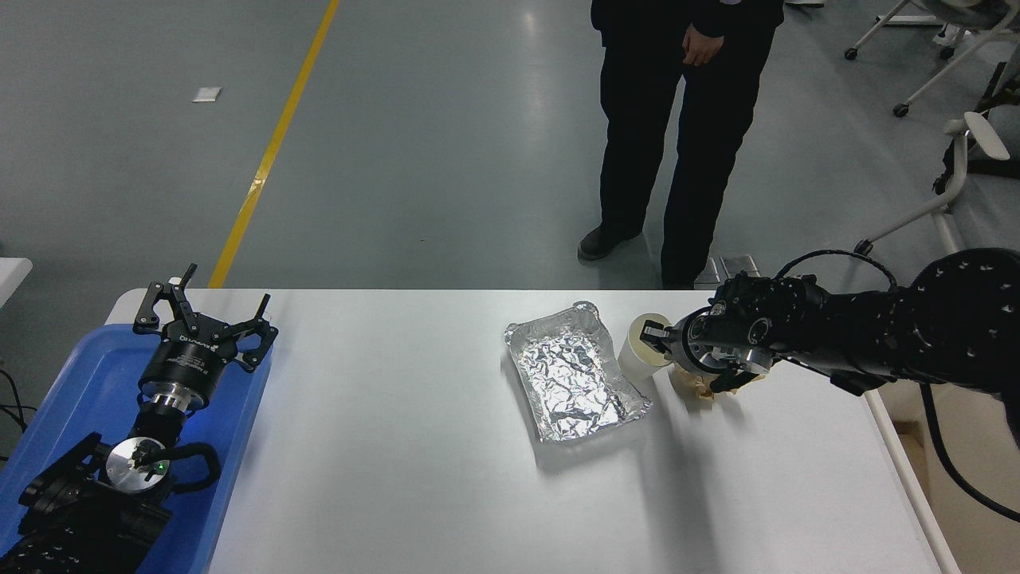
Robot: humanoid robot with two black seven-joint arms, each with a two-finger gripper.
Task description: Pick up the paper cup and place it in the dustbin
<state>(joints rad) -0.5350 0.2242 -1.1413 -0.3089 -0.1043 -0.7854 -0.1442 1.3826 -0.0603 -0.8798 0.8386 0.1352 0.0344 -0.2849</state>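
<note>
The white paper cup (635, 356) is tipped over toward my right gripper, its cream rim facing the arm and its side against the foil tray's right wall. My right gripper (690, 355) is closing right beside it. One fingertip (652, 331) sits at the cup's rim and the other is spread back over a crumpled brown paper wad (695, 387). The dustbin is partly in view at the lower right. My left gripper (205, 320) is parked open over the blue tray at the lower left.
A crinkled silver foil tray (570, 377) lies skewed at the table's middle right. The blue tray (88, 383) holds the left arm. A person in dark clothes stands beyond the table's far edge. The table's right edge runs just past the right arm.
</note>
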